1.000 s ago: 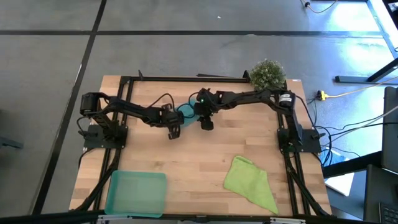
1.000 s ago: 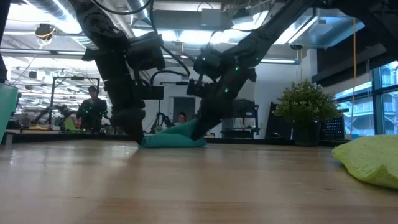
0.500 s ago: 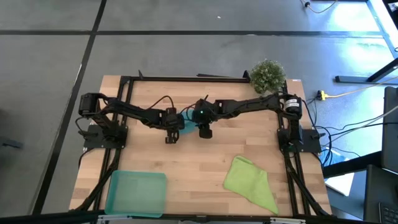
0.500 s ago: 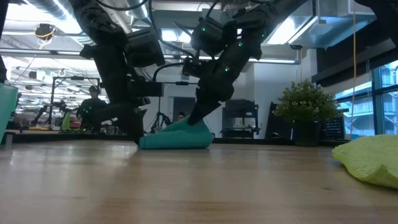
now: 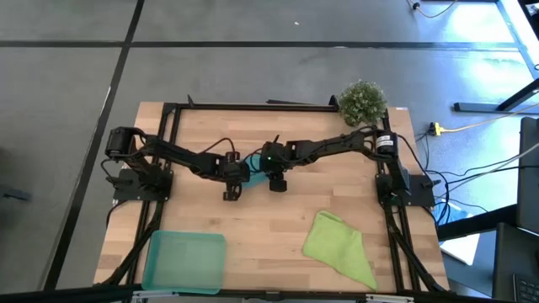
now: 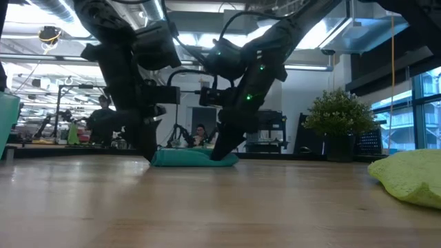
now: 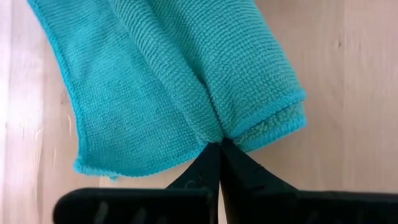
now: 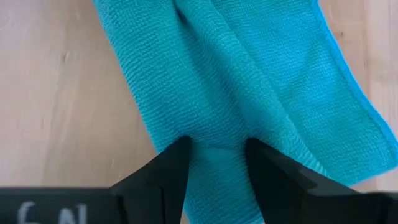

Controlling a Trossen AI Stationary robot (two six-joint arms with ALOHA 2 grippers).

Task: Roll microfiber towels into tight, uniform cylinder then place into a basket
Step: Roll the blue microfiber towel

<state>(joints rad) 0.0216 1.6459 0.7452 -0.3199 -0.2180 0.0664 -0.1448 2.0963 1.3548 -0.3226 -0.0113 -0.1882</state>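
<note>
The teal microfiber towel (image 5: 253,160) lies bunched and partly folded on the wooden table, mid-table toward its far side, mostly hidden under both hands in the high view. It reads as a low flat heap (image 6: 193,158) in the low view. My left gripper (image 7: 219,149) is shut at the towel's left edge. My right gripper (image 8: 217,158) stands open over the towel, a ridge of cloth between its fingers. The lime towel (image 5: 339,244) lies crumpled at the near right. The basket (image 5: 184,261) stands at the near left. My left gripper has its shut fingertips at the towel's left edge (image 7: 217,134), where a crease meets a thicker folded part. It comes from above, slanting down. The towel lies on the table. My right gripper sets its two open fingertips (image 8: 177,155) on the towel from above, slanting down. A raised fold (image 8: 217,140) runs between them and the cloth lies on the table.
A bushy potted plant (image 5: 363,99) stands at the table's far right corner. Bare wood lies between the teal towel and the near edge, with the lime towel (image 6: 406,176) to the right. People and equipment show in the room beyond the table.
Both grippers have moved toward the table's near edge. The teal towel came along with them. Its right part, raised a moment ago, now lies low and flat on the table.
</note>
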